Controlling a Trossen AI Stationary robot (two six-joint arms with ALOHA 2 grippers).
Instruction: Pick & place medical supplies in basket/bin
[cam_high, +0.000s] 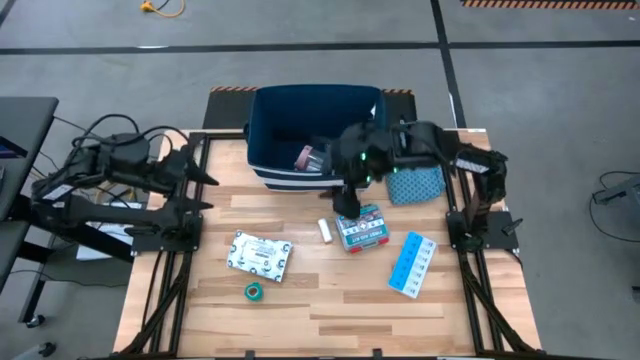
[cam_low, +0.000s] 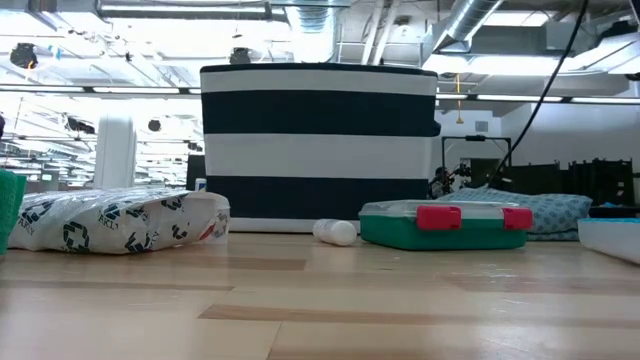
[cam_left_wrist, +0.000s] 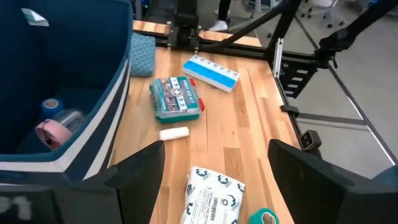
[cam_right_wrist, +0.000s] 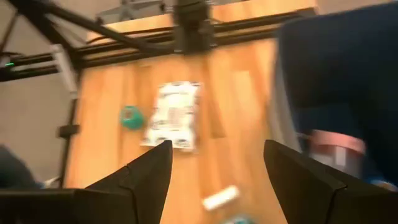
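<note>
On the wooden table (cam_high: 330, 300), at its far edge, stands the dark navy bin (cam_high: 270, 120) with white stripes all the way up its side; inside it lie a pink round item (cam_left_wrist: 48, 132), a blue roll (cam_left_wrist: 51, 104) and what looks like a clear roll between them. Just in front of the bin, toward the table's middle, a white tube (cam_high: 325, 230) lies touching or just beside the teal-and-red box (cam_high: 362, 228), which sits flat with its printed lid up. To the right of the box the light blue pill organiser (cam_high: 412, 264) lies tilted, apart from it. On the left half of the table the white flat packet with dark blue print (cam_high: 259, 255) lies near the centre, and a green roll (cam_high: 254, 292) sits just in front of it, close but not touching. A teal patterned cloth bag (cam_high: 415, 185) rests against the bin's right corner.

The right gripper (cam_high: 347, 200) hangs over the near right corner of the bin, above the box and tube — its fingers (cam_right_wrist: 146, 171) stand wide apart with nothing between them. The left gripper (cam_high: 207, 190) waits over the table's left edge, well apart from every supply, its fingers (cam_left_wrist: 140, 165) likewise spread and empty; its wrist view looks across the bin's side wall toward the box, the tube and the organiser.

From table height the bin rises behind the packet, tube and box.
</note>
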